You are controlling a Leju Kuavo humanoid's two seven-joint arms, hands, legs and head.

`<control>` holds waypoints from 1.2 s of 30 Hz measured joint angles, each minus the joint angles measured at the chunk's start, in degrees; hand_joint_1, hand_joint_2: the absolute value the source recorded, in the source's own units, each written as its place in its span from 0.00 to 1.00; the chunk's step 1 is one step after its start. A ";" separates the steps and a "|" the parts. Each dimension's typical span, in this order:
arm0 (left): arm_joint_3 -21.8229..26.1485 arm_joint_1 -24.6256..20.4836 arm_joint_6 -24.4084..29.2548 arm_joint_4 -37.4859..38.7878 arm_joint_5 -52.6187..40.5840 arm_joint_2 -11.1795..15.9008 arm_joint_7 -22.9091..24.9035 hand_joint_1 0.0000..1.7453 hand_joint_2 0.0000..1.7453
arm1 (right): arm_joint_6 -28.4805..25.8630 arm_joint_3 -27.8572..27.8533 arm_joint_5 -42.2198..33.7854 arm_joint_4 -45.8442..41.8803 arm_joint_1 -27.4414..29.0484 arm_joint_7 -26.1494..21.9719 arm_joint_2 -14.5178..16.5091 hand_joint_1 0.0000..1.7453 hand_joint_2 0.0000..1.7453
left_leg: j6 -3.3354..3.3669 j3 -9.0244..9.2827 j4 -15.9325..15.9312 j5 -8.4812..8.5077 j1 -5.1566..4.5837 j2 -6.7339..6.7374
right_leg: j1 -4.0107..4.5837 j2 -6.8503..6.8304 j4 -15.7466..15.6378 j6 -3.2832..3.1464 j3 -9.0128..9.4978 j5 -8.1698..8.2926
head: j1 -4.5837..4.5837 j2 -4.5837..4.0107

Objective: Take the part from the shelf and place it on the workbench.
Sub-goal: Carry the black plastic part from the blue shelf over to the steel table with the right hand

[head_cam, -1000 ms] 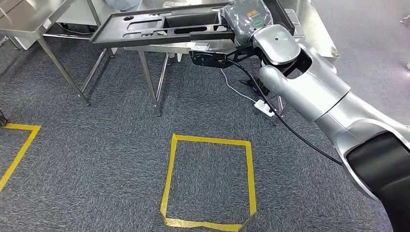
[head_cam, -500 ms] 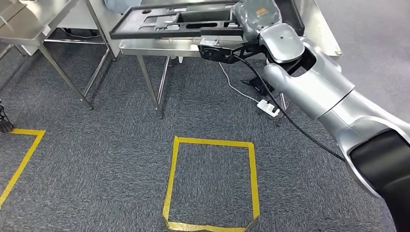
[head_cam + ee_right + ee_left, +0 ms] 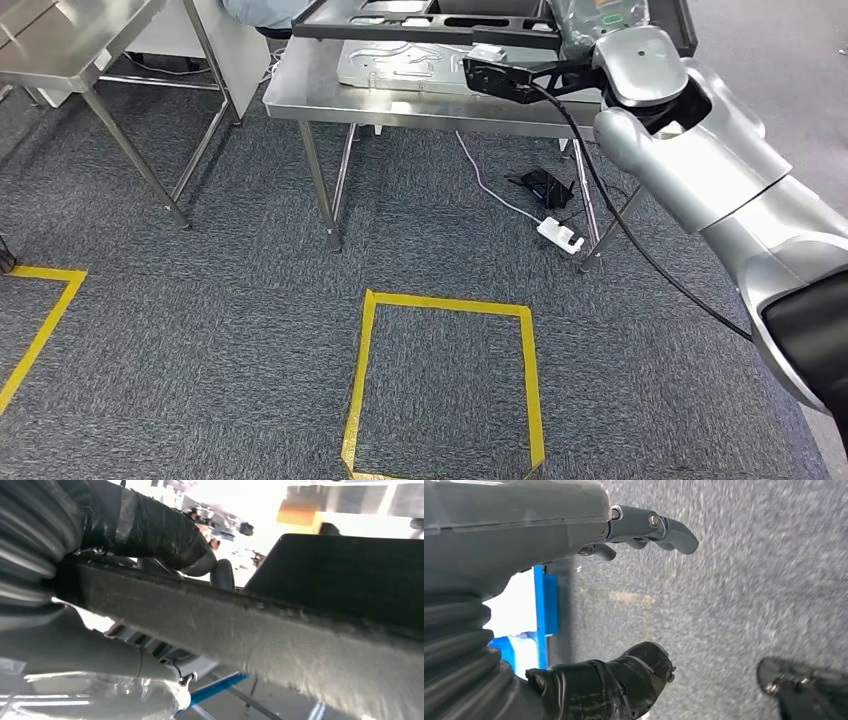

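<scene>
From the head camera I see my right arm reaching to one o'clock, the right hand (image 3: 600, 18) holding the part (image 3: 420, 28), a long black moulded frame with cut-outs, level above the near edge of the steel tabletop (image 3: 330, 98). In the right wrist view the thumb and dark fingers (image 3: 222, 574) wrap one edge of the part (image 3: 280, 635), clamping it from both sides. The part runs leftward from the hand toward twelve o'clock, its far end overhanging the tabletop's left corner at eleven o'clock. A silvery sheet-metal piece (image 3: 400, 66) lies flat on the tabletop beneath it. A second steel table (image 3: 70, 45) stands at ten o'clock, with an open strip of carpet between the two sets of legs. On the grey carpet (image 3: 200, 300) a yellow tape square (image 3: 440, 380) lies at six o'clock, and another taped corner (image 3: 40, 300) at eight o'clock. A white power strip (image 3: 560, 235) and black cable lie on the floor under the tabletop's right end, beside its leg. In the left wrist view my left hand (image 3: 624, 605) hangs over carpet, fingers (image 3: 659, 527) spread apart from the thumb, holding nothing.
</scene>
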 joint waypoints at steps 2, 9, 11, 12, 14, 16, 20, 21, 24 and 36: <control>-0.05 -0.03 0.03 0.00 0.00 0.00 0.01 0.00 1.00 | 0.09 -0.02 -0.04 0.09 0.19 0.14 -0.55 1.00 1.00 | 0.21 0.75 0.00 -0.61 -0.31 -0.14 | 0.15 0.00 2.38 -0.30 -2.64 0.42 | 0.03 0.00; -0.13 -0.09 -0.26 0.00 -0.08 -0.18 0.15 0.00 1.00 | 0.63 -0.23 -0.21 0.14 -0.31 0.67 -1.49 1.00 1.00 | -0.77 3.08 -0.41 -2.09 -0.81 -0.34 | 1.47 -0.14 -14.99 -2.86 3.37 8.94 | 0.06 0.00; -0.15 -0.06 -0.34 0.00 -0.14 -0.13 0.16 0.00 1.00 | 0.84 -0.28 -0.21 0.10 -0.39 0.65 -1.61 1.00 1.00 | -1.45 3.21 0.49 -2.47 -0.86 -0.22 | 1.07 -0.20 -15.45 -3.18 4.52 9.25 | 0.06 0.00; -0.17 -0.06 -0.38 0.00 -0.17 -0.11 0.15 0.00 1.00 | 0.93 -0.29 -0.21 0.09 -0.48 0.63 -1.67 1.00 1.00 | -1.76 2.53 2.01 -3.10 -0.83 -0.17 | 0.89 -0.25 -15.59 -3.37 5.04 9.21 | 0.03 0.00; -0.22 -0.14 -0.46 0.00 -0.27 -0.14 0.07 0.00 1.00 | 0.99 -0.31 -0.20 0.09 -0.74 0.62 -1.75 1.00 1.00 | -2.35 -1.00 8.19 -5.30 -0.53 -0.04 | 0.77 -0.26 -15.71 -3.72 5.59 8.92 | -0.04 0.00; -0.25 -0.20 -0.49 0.00 -0.37 -0.17 -0.01 0.00 1.00 | 1.00 -0.32 -0.20 0.09 -0.83 0.63 -1.79 1.00 1.00 | -2.79 -5.22 14.12 -7.44 -0.24 -0.01 | 0.75 -0.18 -15.65 -3.83 5.89 8.45 | -0.04 0.00; -0.26 -0.09 -0.31 0.00 -0.51 -0.14 -0.01 0.00 1.00 | 0.88 -0.32 -0.14 0.11 -0.64 0.19 -1.76 1.00 1.00 | -2.92 -4.28 6.13 -0.55 -0.06 0.10 | 0.55 0.01 -15.13 -3.31 7.35 6.92 | -0.05 0.00; -0.27 -0.09 -0.23 0.00 -0.54 -0.13 0.02 0.00 1.00 | 0.84 -0.32 -0.03 0.14 -0.69 0.13 -1.77 1.00 1.00 | -2.72 -3.17 2.76 0.88 -0.19 0.16 | 0.56 0.02 -14.93 -3.06 7.62 6.53 | -0.05 0.00; -0.31 -0.20 -0.11 0.00 -0.64 -0.10 0.09 0.00 1.00 | 0.75 -0.32 0.50 0.23 -1.03 0.11 -1.79 1.00 1.00 | -1.68 -1.84 -0.30 1.17 -0.60 0.17 | 0.69 0.08 -14.72 -2.02 7.69 5.64 | -0.04 0.00; -0.34 -0.19 -0.12 0.00 -0.86 -0.04 0.15 0.00 1.00 | 0.99 -0.33 1.03 0.52 -0.93 1.41 -2.12 1.00 1.00 | -0.42 2.72 -0.45 -1.48 -0.25 -0.20 | 0.59 0.07 -10.09 -0.94 1.44 8.76 | 0.17 0.00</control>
